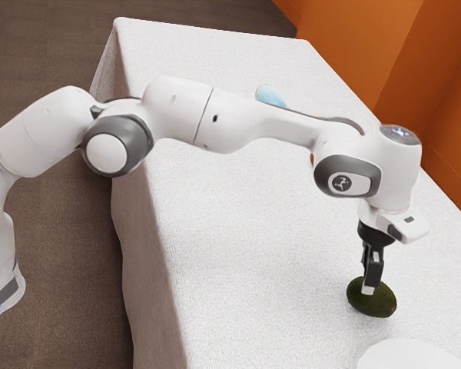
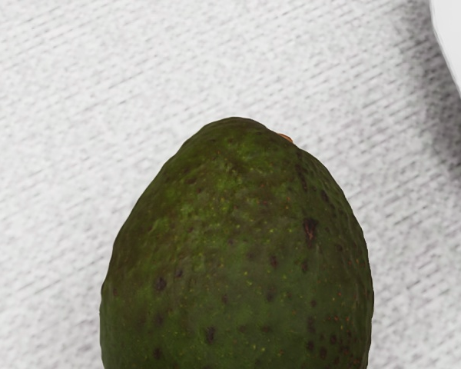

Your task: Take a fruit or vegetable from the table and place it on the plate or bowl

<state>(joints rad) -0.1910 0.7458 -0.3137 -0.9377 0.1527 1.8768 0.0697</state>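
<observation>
Wrist view: pebbly, egg-shaped green avocado (image 2: 238, 254); woven white tablecloth (image 2: 61, 77) beneath.

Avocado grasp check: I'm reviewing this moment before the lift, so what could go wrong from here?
1. The avocado is rounded and tapers toward one end, and the gripper is low over its top, so it may slip or swivel when lifted.
2. The plate lies close beside it. A nudged avocado could roll against the rim instead of being set on the plate.
</observation>
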